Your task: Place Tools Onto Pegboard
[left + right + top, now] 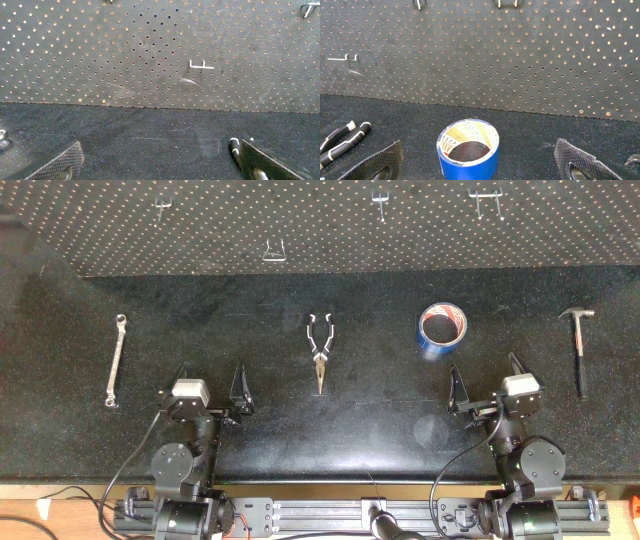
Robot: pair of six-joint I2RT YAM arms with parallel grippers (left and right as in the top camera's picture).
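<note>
- Left gripper [211, 386] open and empty, between wrench [116, 360] and pliers [320, 352].
- Right gripper [486, 383] open and empty, tape [441, 330] just ahead.
- Hammer [578, 352] far right.
- Tools lie on table [380, 420], below pegboard [330, 215].

left gripper [210, 373], right gripper [484, 367]: jaws apart

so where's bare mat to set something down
Widest bare mat lies between the wrench and the pliers, ahead of the left claw. A smaller patch sits between the tape roll and the hammer. Pliers to tape roll is tighter.
</note>
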